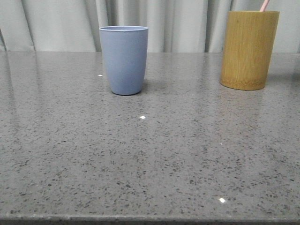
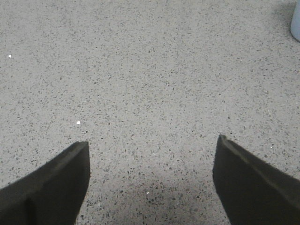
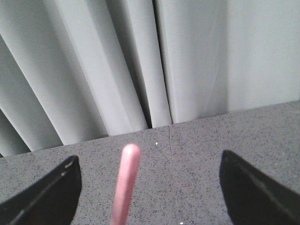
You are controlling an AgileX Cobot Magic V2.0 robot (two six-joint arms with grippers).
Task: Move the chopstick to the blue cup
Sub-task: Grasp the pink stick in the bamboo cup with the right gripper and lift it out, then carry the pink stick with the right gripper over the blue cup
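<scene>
The blue cup stands upright at the back of the grey table, left of centre; a sliver of it shows at the edge of the left wrist view. A pale pink chopstick sticks up out of the yellow-brown bamboo holder at the back right. In the right wrist view its rounded upper end stands between the wide-open fingers of my right gripper, nearer one of them and touching neither. My left gripper is open and empty over bare table. Neither gripper shows in the front view.
Pale pleated curtains hang right behind the table's far edge. The speckled grey tabletop stretches from the two cups to the front edge.
</scene>
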